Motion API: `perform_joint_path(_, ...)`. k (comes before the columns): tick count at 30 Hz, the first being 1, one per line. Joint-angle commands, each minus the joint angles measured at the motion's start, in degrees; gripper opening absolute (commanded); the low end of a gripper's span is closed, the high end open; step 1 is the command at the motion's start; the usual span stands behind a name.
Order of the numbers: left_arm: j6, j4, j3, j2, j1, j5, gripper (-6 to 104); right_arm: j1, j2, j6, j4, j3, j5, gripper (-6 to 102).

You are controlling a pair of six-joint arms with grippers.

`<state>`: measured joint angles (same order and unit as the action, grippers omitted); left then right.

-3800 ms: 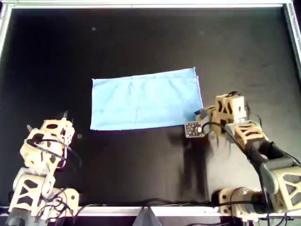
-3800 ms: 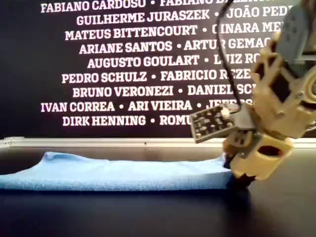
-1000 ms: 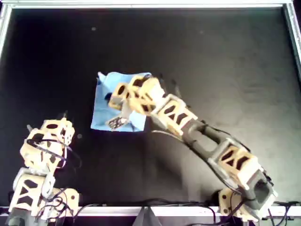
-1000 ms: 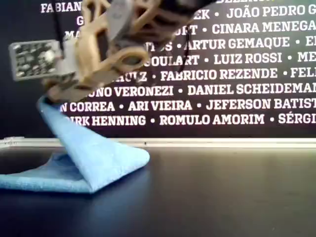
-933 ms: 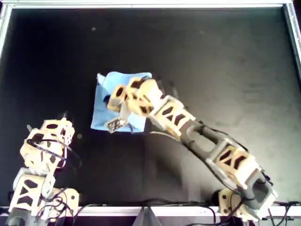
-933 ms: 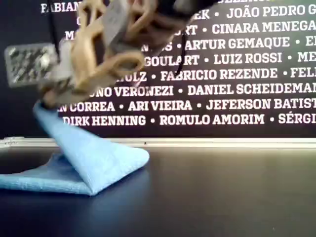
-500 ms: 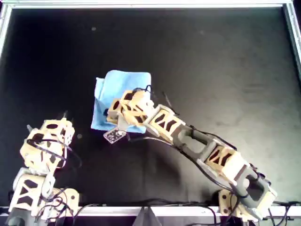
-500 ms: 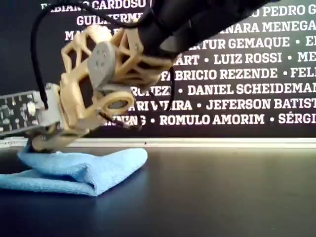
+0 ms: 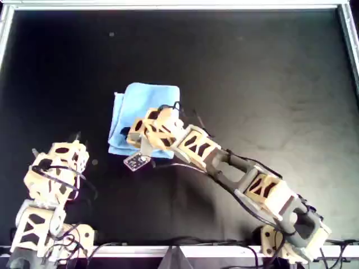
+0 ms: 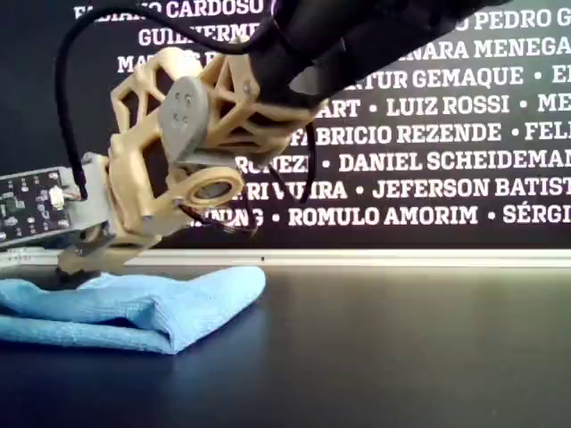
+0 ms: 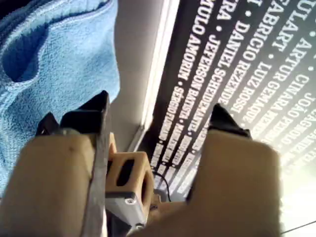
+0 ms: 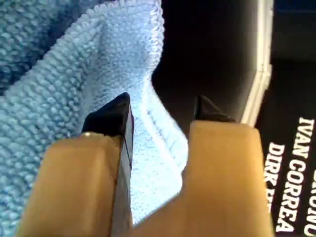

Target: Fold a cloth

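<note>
Black tabletop (image 9: 269, 73): the light sky-blue thin fabric cloth (image 9: 147, 103) lies folded right under the right gripper (image 12: 157, 116), whose fingers are spread, 1 either side of its edge.

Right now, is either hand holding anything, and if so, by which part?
Nothing is held. The right hand is open over the cloth's edge, cloth between its jaws but not pinched. The left hand is open too.

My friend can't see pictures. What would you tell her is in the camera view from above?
A folded blue cloth lies on a black table, and the right arm reaches across from the view's lower right, its pincer at the cloth's near edge. The other arm's pincer rests folded back at the view's lower left, away from the cloth.
</note>
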<state>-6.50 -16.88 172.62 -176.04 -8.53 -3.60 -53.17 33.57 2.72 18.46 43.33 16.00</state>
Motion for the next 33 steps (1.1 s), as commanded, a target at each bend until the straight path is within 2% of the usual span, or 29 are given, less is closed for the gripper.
perform_joint_path(1,0.35,0.53,-0.7,-0.44,1.32,0.26,71,1.49,11.25,-0.35,0.88,-2.11,-0.53,47)
perform_joint_path(3,0.35,0.53,-0.7,-0.44,1.32,0.26,71,4.92,16.7,-0.44,3.96,1.14,-0.53,36)
perform_joint_path(8,0.35,0.53,-0.7,-0.44,1.32,0.26,71,14.59,34.89,-0.35,9.58,12.22,-0.53,-4)
perform_joint_path(9,0.35,0.53,-0.7,-0.44,1.32,0.26,71,16.7,38.5,-0.35,9.67,15.56,-0.53,-5)
perform_joint_path(13,0.35,0.53,-0.7,-0.44,1.32,0.26,71,26.54,58.54,-0.35,9.58,30.85,-0.62,3)
perform_joint_path(21,0.26,0.53,-0.7,-0.53,1.32,0.26,71,51.33,103.89,-0.44,8.7,75.94,-0.62,3)
perform_joint_path(24,0.26,0.53,-0.7,-0.53,1.32,0.26,71,58.36,114.96,-0.44,8.61,89.82,-0.62,3)
perform_joint_path(27,0.26,0.53,-0.7,-0.53,1.32,0.26,71,62.05,120.59,-0.35,7.91,100.72,-0.53,3)
perform_joint_path(33,0.26,0.53,-0.7,-0.53,1.32,0.26,71,62.49,122.52,-0.35,6.5,113.64,-0.53,4)
